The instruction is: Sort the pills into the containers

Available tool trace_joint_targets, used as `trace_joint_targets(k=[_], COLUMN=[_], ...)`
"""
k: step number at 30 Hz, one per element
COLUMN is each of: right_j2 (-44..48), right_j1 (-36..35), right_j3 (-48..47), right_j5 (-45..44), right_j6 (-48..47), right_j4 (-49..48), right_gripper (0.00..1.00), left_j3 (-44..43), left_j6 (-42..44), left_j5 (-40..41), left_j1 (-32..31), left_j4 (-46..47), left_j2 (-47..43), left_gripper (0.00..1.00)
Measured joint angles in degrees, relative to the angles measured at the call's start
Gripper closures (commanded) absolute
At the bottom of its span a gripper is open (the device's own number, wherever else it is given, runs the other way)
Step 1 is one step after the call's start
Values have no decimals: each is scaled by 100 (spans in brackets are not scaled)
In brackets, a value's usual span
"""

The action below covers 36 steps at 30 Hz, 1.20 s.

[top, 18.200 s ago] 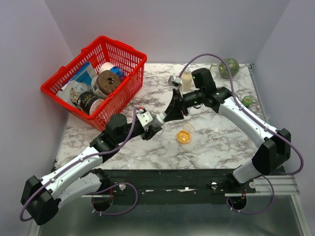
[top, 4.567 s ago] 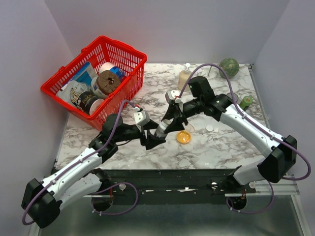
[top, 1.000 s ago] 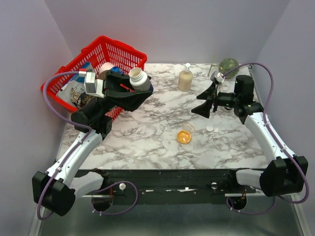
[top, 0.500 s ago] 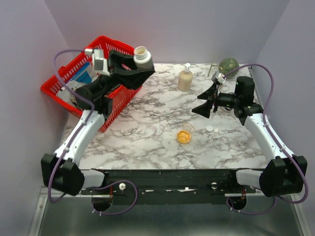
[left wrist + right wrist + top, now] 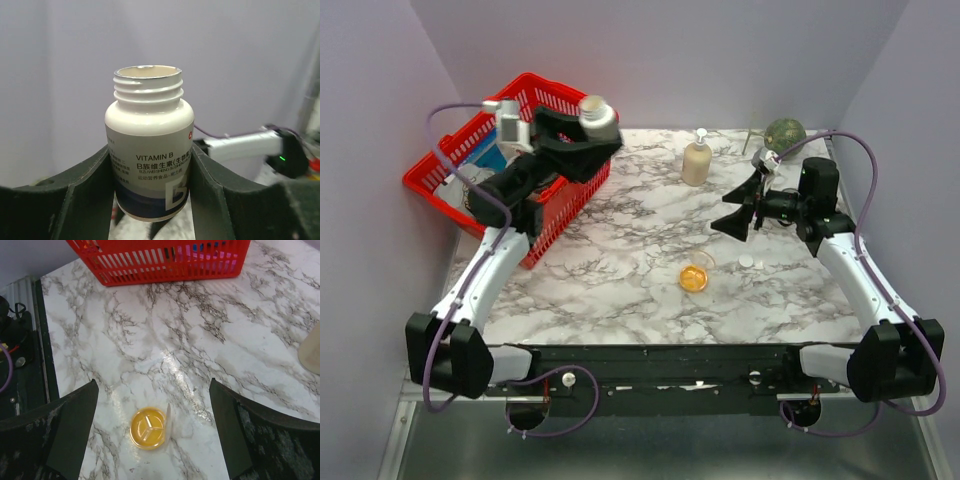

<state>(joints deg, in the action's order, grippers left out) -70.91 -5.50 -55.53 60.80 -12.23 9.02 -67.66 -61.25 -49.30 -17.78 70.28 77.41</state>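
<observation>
Left gripper (image 5: 590, 143) closed partway onto the uncapped pill bottle (image 5: 149, 150), held up at 10 o'clock over red basket (image 5: 552, 212). Right gripper (image 5: 718, 213) spread wide, empty, at 2 o'clock. Orange pill case with open clear lid sits, table centre.

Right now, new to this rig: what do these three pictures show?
Two robot arms, bolted at the near edge of a marble table. One picture looks down from above and behind; the other two come from wrist cameras. The left end effector grips an uncapped white Vitamin B pill bottle, raised near the red plastic basket. The right end effector is open and empty. On the marble: a small round orange pill case with its clear lid open, a beige pump bottle, a small white cap.
</observation>
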Motion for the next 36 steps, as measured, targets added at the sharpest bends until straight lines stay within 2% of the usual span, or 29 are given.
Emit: trace_joint_targets(k=[3,5,8,9,14,17,20,26,36], right_j2=[7,33,153,190,295,354,385,358,122], right_j1=[2,22,87,125,380,542,708,837,861], right_j3=[0,11,57,57,52,52,52,50,-48], right_j5=[-4,-13,-39,-44,-114,-162,-181,-184,-184], right_j6=[22,20,-55,-111,-417,-505,-568,-649,-855], right_j4=[-2,-7,11,22,188,278,321,437,765], right_gripper=[0,0,0,0,0,0,0,0,0], left_j3=[654,487,216,319,505,811,1379,2181,2107], left_j6=[468,356,317,758,4227,5569,6474,7593,8642], left_j5=[807,715,-9,-203,-555,-448,-302,125,835], left_j1=[815,1045,476,210,-835,-1032,-1244,-1696,-2273], left_j4=[-68,146,186,-48,-3762,-4955,-5733,-6583,-7344], left_j2=[-533,-374,22,22,-592,-901,-1032,-645,470], left_gripper=[100,100,100,100,100,100,100,100,100])
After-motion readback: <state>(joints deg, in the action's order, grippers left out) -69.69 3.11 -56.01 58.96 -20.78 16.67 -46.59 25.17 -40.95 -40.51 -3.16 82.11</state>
